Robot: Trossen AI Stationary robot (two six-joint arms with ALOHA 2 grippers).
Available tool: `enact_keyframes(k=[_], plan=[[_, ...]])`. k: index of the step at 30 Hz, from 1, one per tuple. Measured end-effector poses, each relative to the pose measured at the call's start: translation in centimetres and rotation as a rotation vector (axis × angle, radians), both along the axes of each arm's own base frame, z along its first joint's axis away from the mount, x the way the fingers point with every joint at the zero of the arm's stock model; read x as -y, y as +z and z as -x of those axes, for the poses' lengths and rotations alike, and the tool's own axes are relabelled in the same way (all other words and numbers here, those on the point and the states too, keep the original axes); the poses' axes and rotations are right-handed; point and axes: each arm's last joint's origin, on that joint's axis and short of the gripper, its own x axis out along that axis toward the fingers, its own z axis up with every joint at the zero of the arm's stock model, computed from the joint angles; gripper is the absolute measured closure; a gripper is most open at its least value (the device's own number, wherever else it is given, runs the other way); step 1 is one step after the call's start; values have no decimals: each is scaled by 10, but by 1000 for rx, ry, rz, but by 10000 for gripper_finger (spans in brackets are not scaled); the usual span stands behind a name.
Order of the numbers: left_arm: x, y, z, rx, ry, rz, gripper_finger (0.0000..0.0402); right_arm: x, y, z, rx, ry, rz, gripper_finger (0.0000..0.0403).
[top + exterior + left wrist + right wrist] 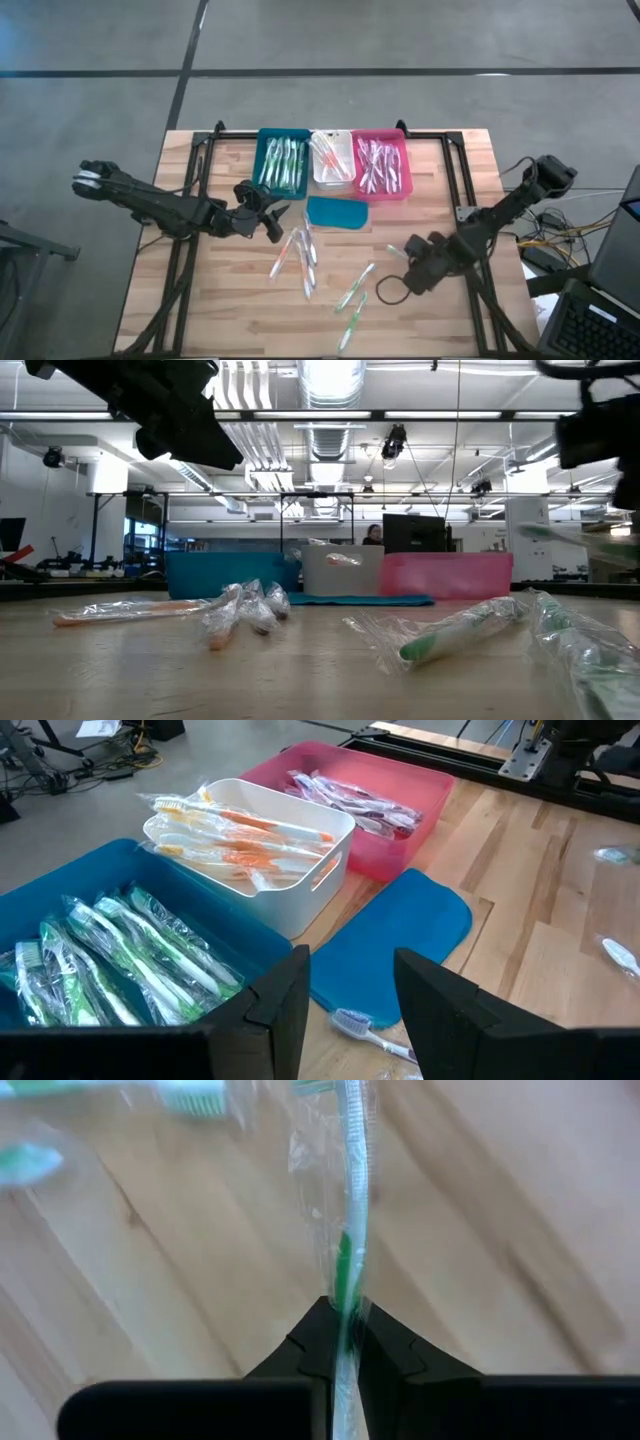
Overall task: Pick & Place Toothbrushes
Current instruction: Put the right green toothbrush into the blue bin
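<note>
Right gripper (343, 1342), lower right of the high view, clenched on a green toothbrush (352, 1230) — carry it level to the teal bin (283, 162). Left gripper (348, 1010) released, mid-left.

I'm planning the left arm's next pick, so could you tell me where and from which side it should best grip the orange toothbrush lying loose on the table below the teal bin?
Grip the orange toothbrush around mid-handle, coming straight down from above. It lies flat and slanted on the table, so turn the fingers across its length. Its left side is bare wood; other wrapped brushes lie close on its right. The left gripper, open, is just above it.
</note>
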Motion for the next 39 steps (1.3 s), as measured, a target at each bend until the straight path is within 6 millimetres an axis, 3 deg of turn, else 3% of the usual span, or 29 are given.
enact_keyframes(k=[9,21,30,39], plan=[[0,-2,0,-7,-14,8,250,31,6,-37,171,172,89,385],[2,-3,-5,53,-55,-19,250,53,36,-82,603,370,390,385],[13,-12,-35,49,-289,-198,250,53,55,-106,885,459,575,385],[23,-11,-54,186,-535,-303,250,48,52,-121,991,523,682,385]])
